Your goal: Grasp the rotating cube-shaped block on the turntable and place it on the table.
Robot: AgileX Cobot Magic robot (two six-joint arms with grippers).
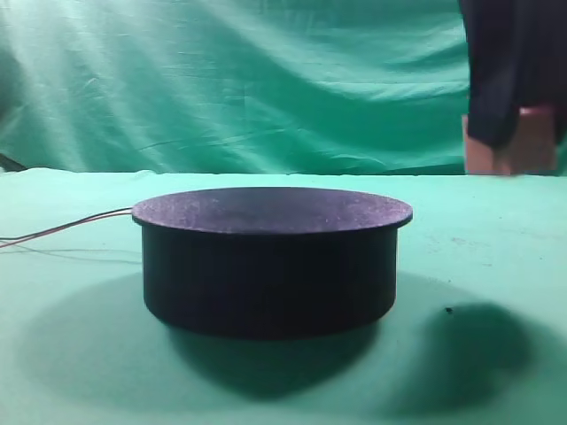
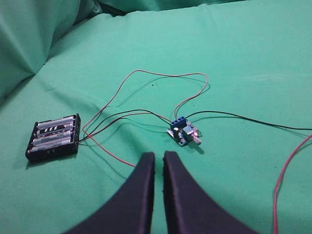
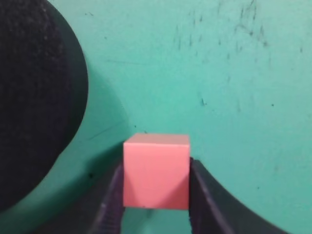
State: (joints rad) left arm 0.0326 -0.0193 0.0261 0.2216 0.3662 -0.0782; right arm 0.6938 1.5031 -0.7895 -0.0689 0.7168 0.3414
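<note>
With cube-shaped block (image 3: 156, 171) clamped between right fingers (image 3: 197, 195) above the desk (image 3: 219, 87), clear of turntable (image 1: 270, 257), only set-down remains; left fingers (image 2: 146, 190) nearly together, idle.

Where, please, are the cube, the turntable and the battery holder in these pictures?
cube (image 3: 156, 171): right wrist view, on its front face, between the right claw's fingers.
turntable (image 1: 270, 211): exterior high view, on its flat top.
battery holder (image 2: 53, 137): left wrist view, on the batteries in its middle.

Batt. holder (image 2: 53, 137) w/ cells wired by red/black wires (image 2: 146, 92) to small blue circuit board (image 2: 184, 131).
</note>
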